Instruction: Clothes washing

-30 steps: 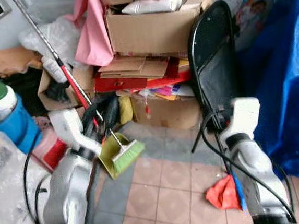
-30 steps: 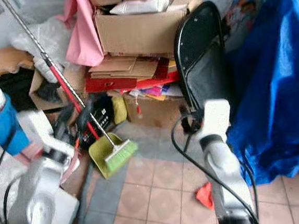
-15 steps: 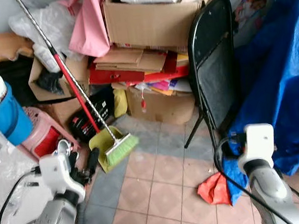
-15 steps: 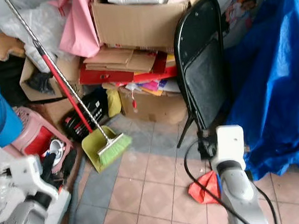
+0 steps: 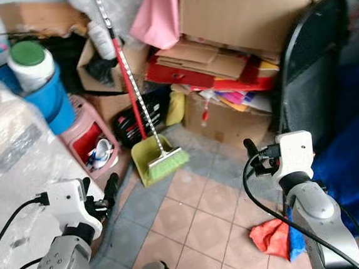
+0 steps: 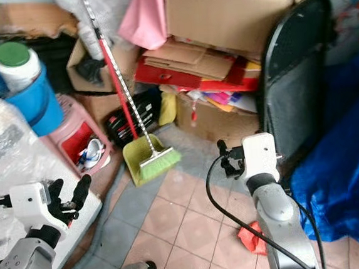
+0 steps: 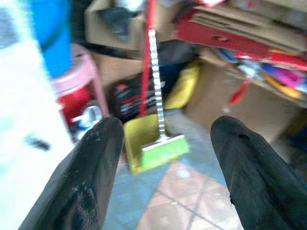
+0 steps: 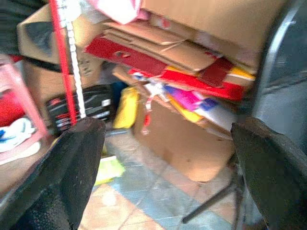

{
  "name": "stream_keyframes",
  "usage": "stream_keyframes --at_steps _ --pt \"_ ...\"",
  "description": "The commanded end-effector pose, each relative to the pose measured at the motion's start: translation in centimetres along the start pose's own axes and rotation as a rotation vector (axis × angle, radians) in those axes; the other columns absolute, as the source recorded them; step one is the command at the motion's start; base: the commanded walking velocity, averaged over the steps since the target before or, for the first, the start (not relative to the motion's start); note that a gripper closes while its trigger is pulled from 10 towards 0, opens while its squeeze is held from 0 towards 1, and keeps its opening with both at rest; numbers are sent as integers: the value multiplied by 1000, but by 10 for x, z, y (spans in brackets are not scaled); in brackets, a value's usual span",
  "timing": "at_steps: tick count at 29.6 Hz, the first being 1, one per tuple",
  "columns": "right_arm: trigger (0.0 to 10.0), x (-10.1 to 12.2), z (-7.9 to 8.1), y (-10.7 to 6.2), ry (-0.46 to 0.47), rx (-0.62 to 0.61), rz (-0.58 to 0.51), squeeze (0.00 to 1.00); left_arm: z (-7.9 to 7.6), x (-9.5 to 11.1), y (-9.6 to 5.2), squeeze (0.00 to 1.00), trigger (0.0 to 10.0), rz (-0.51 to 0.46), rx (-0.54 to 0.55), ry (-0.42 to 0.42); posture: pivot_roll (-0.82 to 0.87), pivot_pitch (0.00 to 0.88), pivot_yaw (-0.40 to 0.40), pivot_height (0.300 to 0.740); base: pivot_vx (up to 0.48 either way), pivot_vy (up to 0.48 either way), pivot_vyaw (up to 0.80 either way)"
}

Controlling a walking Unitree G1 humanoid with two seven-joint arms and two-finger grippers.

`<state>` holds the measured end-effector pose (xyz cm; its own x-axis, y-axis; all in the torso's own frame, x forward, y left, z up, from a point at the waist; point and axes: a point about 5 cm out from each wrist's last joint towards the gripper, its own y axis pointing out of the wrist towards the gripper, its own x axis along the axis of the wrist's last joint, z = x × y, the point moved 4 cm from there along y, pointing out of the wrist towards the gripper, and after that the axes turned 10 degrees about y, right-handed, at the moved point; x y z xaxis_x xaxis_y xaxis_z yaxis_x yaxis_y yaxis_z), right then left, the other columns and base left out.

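The left gripper [image 7: 163,163] and right gripper [image 8: 168,158], both spread and empty, need not pass the broom [image 5: 139,94] at twelve o'clock before reaching the red cloth [image 5: 270,236] lying at five o'clock.

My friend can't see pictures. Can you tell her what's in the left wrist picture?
Two black fingers of the open left end effector frame a green broom resting in a yellow dustpan on the tiled floor. Behind are cardboard boxes.
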<state>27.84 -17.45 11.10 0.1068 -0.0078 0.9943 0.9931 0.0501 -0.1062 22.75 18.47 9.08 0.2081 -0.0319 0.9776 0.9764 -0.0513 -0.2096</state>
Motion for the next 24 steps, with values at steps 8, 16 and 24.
stream_keyframes --at_steps 8,16,24 --pt "10000 3 9 -6 -6 37 -10 0 0 2 -11 0 10000 10 78 35 23 109 50 740 0 0 800" --pt "10000 7 10 -7 -33 49 -33 0 10 3 -11 0 10000 6 124 92 18 97 50 740 0 0 800" --pt "10000 10 3 -8 -40 6 -59 0 17 0 -8 0 10000 6 186 91 17 82 45 740 0 0 800"
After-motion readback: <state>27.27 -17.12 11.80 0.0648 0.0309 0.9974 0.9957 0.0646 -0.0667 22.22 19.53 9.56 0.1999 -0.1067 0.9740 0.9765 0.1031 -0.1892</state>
